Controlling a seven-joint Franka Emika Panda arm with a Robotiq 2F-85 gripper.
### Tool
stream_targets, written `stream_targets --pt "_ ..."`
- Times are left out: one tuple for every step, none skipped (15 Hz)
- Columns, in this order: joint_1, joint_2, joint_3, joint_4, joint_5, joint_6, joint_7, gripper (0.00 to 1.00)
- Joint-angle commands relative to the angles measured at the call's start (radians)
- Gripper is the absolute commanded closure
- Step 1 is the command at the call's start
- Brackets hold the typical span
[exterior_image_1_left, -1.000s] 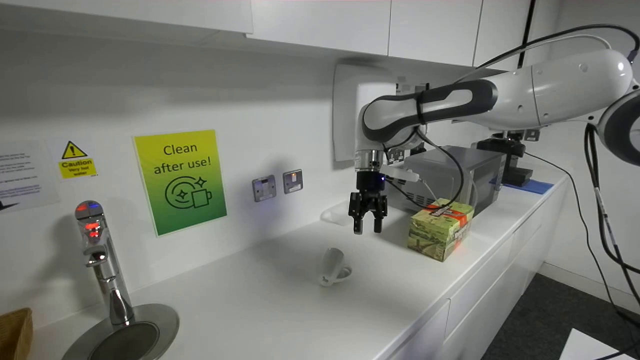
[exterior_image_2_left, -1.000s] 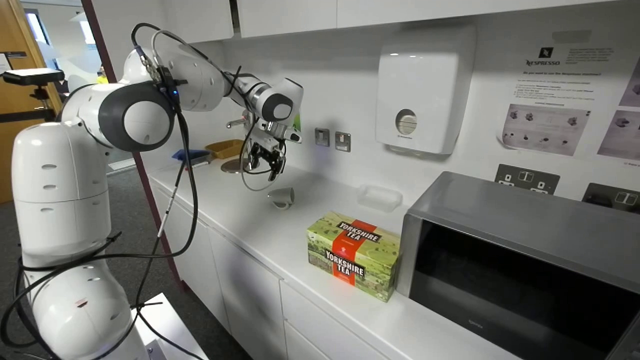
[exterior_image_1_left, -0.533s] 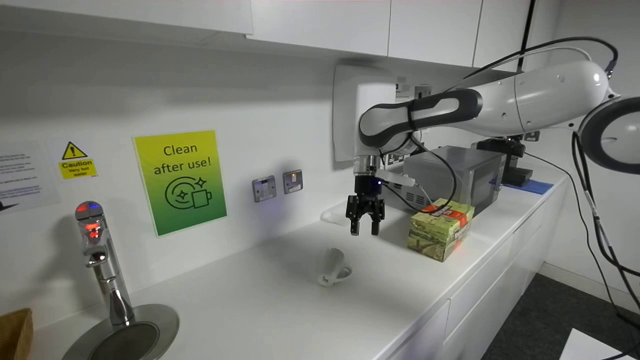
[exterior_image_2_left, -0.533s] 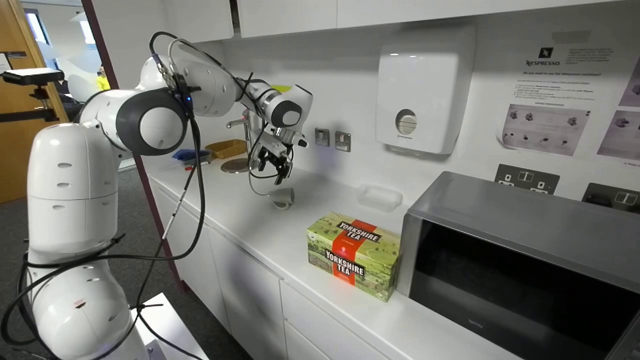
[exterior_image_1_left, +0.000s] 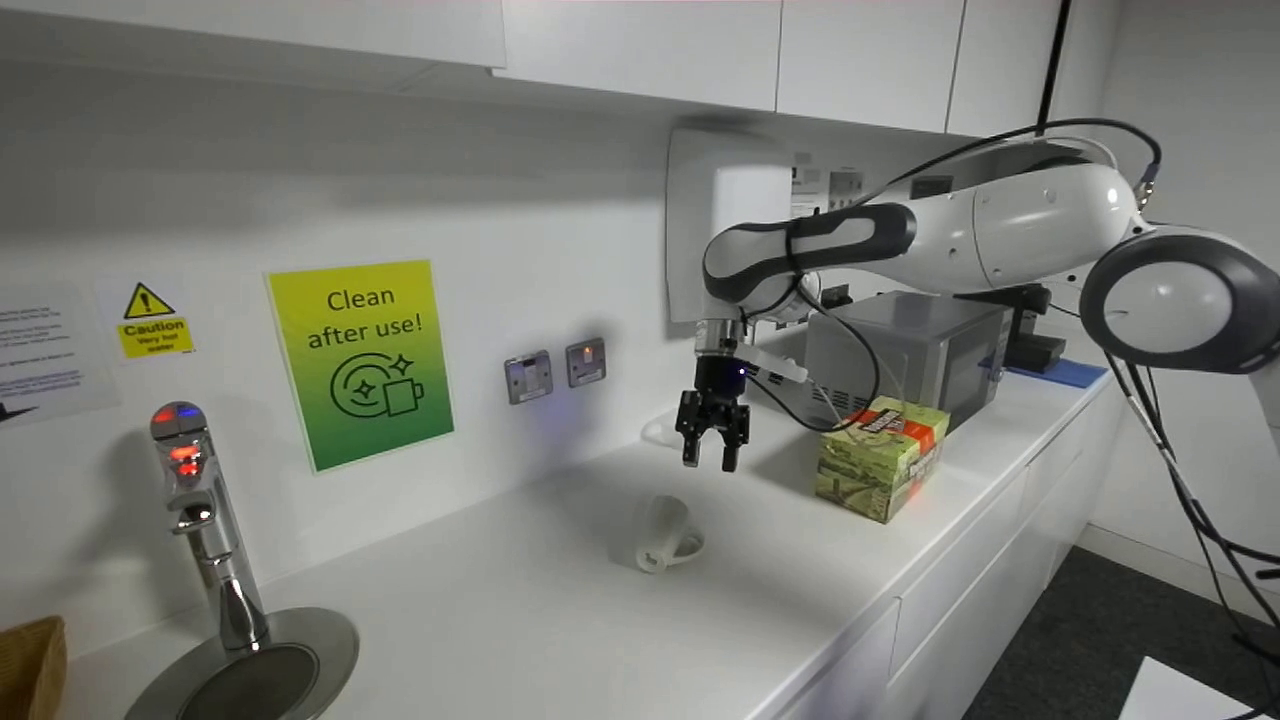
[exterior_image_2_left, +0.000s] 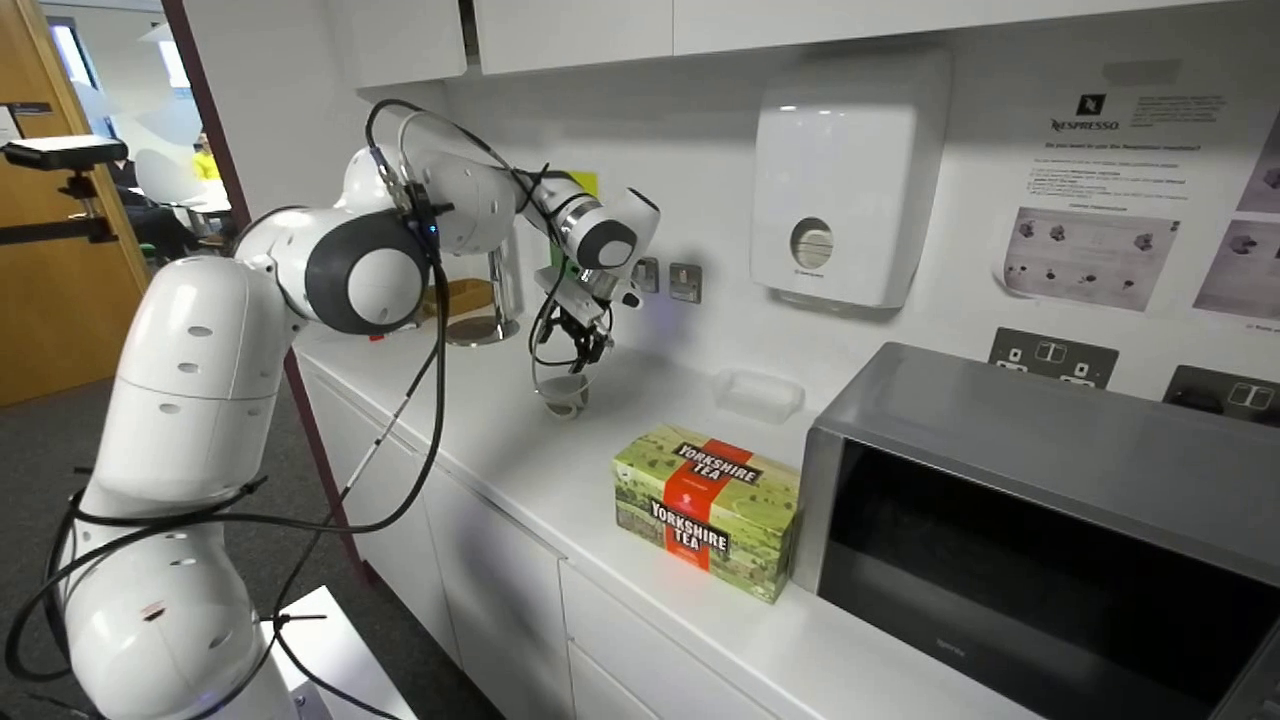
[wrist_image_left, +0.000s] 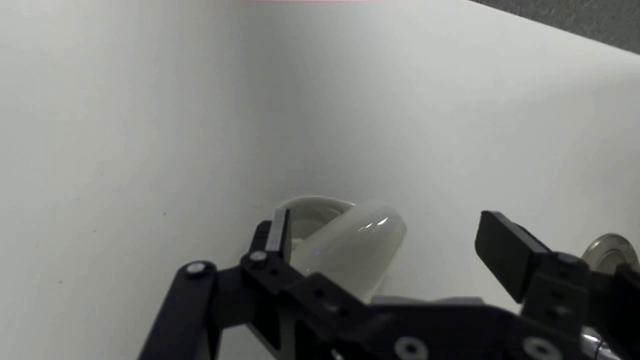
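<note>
Claw (exterior_image_1_left: 711, 463) spread and empty, above a mug (exterior_image_1_left: 661, 530), not touching.
The mug lies on its side on the worktop (exterior_image_1_left: 520, 620), between wall edge and front edge. Lining up looks partly done; no grip is made yet. Farther off stands a tea box (exterior_image_2_left: 720, 500), nearer the front edge, then a microwave (exterior_image_2_left: 1040, 450).
</note>
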Motion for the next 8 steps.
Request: stream_targets --pt "-0.041 0.102 0.036 0.163 0.014 -0.173 -0.128 0.0" --pt "-0.042 0.126 0.038 0.199 0.0 -0.22 -0.161 0.0" --pt "-0.043 0.149 0.039 0.234 -0.01 -0.263 -0.186 0.0" --pt "-0.041 0.168 0.039 0.264 -0.023 -0.297 -0.209 0.0" --pt "-0.04 0.186 0.039 0.294 -0.029 -0.322 -0.223 0.0" --pt "-0.04 0.201 0.04 0.32 -0.027 -0.339 -0.23 0.0" --pt "-0.04 0.204 0.037 0.328 -0.003 -0.296 -0.214 0.0" --pt "-0.041 0.205 0.041 0.336 0.016 -0.265 -0.209 0.0"
